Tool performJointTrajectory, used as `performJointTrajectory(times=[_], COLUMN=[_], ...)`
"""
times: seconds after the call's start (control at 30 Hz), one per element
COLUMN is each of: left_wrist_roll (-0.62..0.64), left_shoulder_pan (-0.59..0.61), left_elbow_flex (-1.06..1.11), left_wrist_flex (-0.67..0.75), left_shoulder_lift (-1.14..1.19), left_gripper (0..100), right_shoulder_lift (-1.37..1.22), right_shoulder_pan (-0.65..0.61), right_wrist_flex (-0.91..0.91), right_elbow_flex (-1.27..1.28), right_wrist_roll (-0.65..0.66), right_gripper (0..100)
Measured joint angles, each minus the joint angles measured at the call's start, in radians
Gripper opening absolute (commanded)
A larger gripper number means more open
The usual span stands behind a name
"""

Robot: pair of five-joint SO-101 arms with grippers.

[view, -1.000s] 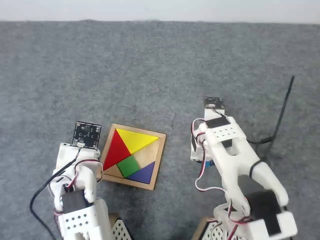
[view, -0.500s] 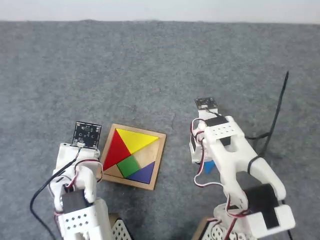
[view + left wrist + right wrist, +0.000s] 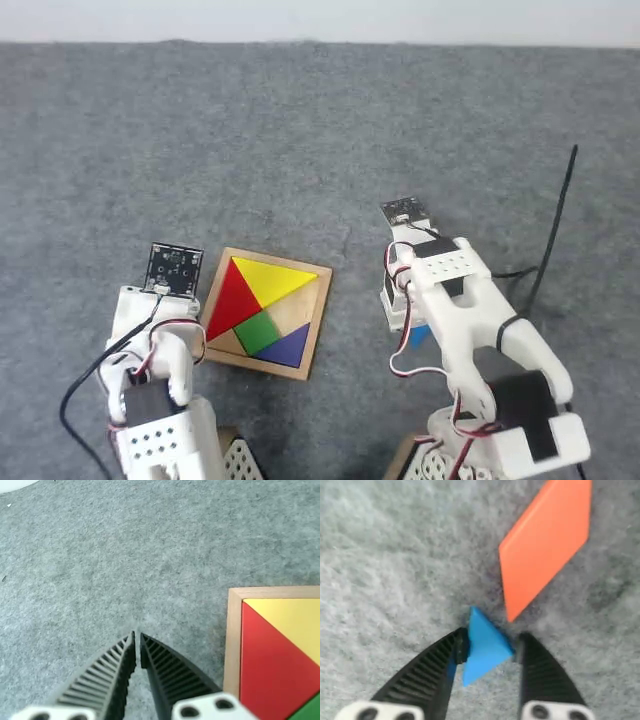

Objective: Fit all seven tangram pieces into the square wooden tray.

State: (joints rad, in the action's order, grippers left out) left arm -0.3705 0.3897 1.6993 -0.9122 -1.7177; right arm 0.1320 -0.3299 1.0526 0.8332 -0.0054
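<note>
The square wooden tray (image 3: pixel 319 310) lies near the table's (image 3: pixel 300 140) front edge, left of centre. It holds the yellow triangle (image 3: pixel 270 280), red triangle (image 3: pixel 230 300), green square (image 3: pixel 258 330) and purple triangle (image 3: pixel 290 347). The left gripper (image 3: pixel 136 639) hangs just beside the tray's left rim, jaws closed on nothing. The right gripper (image 3: pixel 492 640) pinches the blue triangle (image 3: pixel 485 652) between its jaws, toward the front edge right of the tray, with the orange parallelogram (image 3: pixel 545 545) just beyond.

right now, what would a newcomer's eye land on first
The wooden tray, part filled with bright pieces led by a yellow triangle, sits by the left arm. The right gripper pinches a blue triangle, with an orange parallelogram on the grey mat just beyond.
</note>
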Motion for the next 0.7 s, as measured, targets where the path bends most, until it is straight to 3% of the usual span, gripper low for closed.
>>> performJointTrajectory(times=[0.27,0.7], left_wrist_roll=[0.0,0.0], left_shoulder_pan=[0.0,0.0], left_elbow_flex=[0.0,0.0], left_wrist_flex=[0.0,0.0], left_shoulder_lift=[0.0,0.0], left_gripper=[2,2], right_shoulder_lift=[0.0,0.172], right_shoulder_pan=[0.002,-0.003], right_wrist_flex=[0.028,0.502], right_elbow_flex=[-0.006,-0.249], right_wrist_roll=[0.005,0.008], right_gripper=[7.0,6.9])
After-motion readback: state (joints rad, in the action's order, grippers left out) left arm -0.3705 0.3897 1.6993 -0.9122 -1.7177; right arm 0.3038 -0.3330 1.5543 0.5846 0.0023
